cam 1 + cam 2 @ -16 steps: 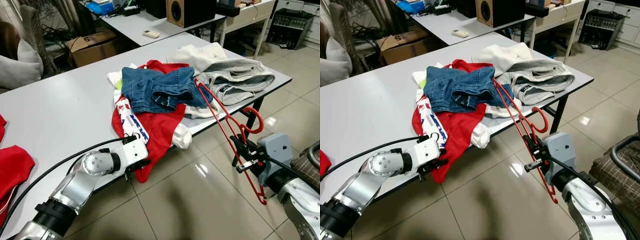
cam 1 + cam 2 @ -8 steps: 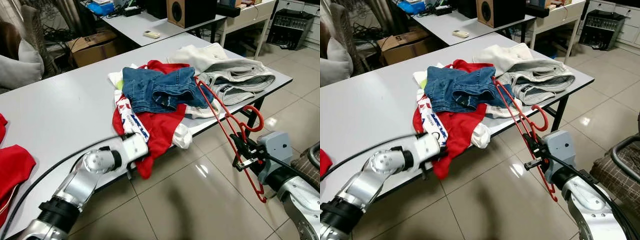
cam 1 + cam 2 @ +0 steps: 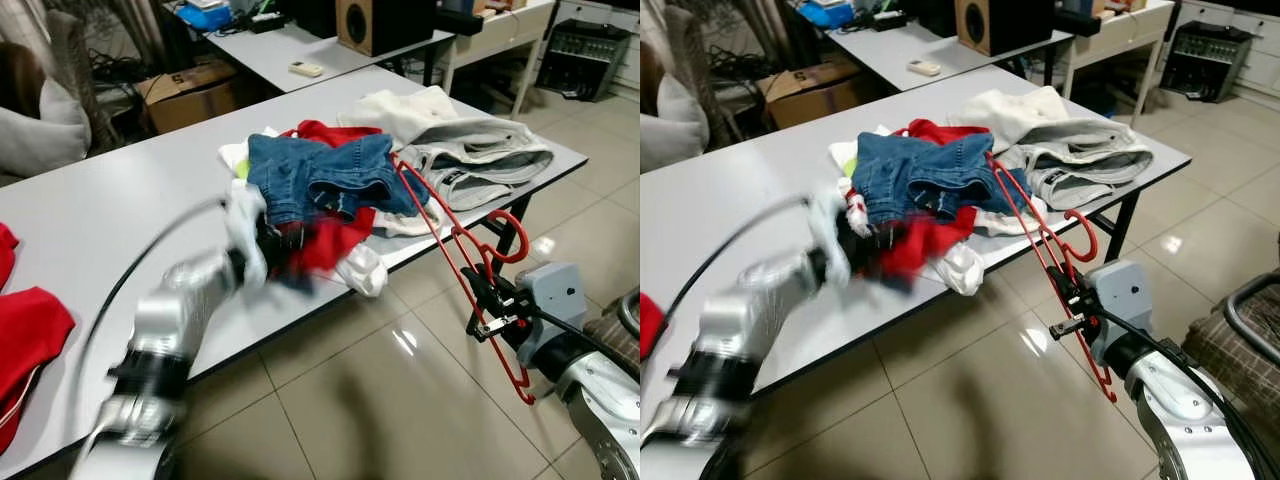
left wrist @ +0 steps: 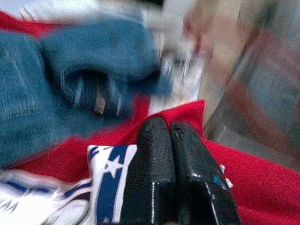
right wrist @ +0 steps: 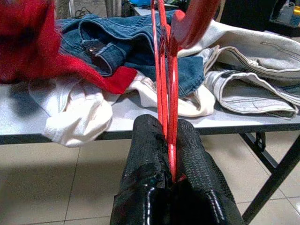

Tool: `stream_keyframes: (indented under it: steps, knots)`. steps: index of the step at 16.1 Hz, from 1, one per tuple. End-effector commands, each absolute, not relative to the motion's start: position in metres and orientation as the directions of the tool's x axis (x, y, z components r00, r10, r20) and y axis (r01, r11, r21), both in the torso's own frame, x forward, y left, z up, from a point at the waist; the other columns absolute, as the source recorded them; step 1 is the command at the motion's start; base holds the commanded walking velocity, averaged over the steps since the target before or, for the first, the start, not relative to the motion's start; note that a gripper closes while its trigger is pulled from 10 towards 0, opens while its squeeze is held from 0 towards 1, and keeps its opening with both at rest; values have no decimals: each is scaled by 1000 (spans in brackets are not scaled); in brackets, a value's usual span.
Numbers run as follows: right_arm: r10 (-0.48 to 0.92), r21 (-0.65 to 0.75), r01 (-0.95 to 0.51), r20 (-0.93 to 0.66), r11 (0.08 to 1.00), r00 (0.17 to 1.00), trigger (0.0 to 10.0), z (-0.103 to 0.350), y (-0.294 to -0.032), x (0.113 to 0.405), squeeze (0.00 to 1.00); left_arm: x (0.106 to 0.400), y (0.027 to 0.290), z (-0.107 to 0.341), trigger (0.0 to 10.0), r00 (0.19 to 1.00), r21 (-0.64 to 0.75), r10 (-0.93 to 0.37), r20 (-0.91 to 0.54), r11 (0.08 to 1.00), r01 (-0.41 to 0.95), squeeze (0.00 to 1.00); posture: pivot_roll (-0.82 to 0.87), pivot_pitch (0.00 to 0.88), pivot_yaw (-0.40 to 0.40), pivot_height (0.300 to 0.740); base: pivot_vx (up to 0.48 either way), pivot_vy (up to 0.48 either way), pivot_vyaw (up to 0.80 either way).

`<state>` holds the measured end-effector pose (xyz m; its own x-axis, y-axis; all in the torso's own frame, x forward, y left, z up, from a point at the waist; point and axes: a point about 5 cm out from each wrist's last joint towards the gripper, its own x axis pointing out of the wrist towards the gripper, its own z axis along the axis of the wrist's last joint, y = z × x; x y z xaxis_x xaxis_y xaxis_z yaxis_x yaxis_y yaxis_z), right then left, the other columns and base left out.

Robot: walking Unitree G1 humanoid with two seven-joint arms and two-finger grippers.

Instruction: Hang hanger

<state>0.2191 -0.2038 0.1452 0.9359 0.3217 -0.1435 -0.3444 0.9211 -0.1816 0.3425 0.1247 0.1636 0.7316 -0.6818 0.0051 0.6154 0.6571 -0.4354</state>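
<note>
A red hanger (image 5: 172,84) stands tilted off the table's front edge, its top leaning against the clothes pile. My right gripper (image 3: 487,310) is shut on its lower part, below the hook (image 3: 1087,240). My left gripper (image 4: 171,140) is blurred by motion over the grey table (image 3: 110,220). It is shut on the red garment (image 3: 335,230), beside a white strip with white stars on a blue band (image 4: 110,173). Blue jeans (image 3: 320,175) lie on top of that garment.
Pale jeans and a white top (image 3: 480,160) cover the table's right end. Another red cloth (image 3: 25,340) lies at the left edge. Behind are a second table with a speaker (image 3: 375,20) and a cardboard box (image 3: 190,90). Tiled floor (image 3: 330,400) lies in front.
My left arm has swung up and in towards the clothes pile, pulling the red garment's hanging end up onto the table. The right gripper and hanger have stayed put.
</note>
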Motion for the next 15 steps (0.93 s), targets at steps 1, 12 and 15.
stream_keyframes:
  steps: [1,12,15]
  knots:
    - [318,-191,-338,-127,921,939,10000,147,-205,221,0,353,139,182,0,789,-563,-608,83,625,541,0,-235,0,136,740,0,0,0]
    - [422,-162,-438,-123,884,898,10000,149,-197,214,0,368,148,149,10000,893,-625,-374,-249,766,147,1000,-240,0,129,740,0,0,0]
    - [405,-177,-424,-133,888,905,10000,148,-198,217,0,378,175,141,10000,937,-579,-58,-345,798,-164,1000,-241,0,126,740,0,0,0]
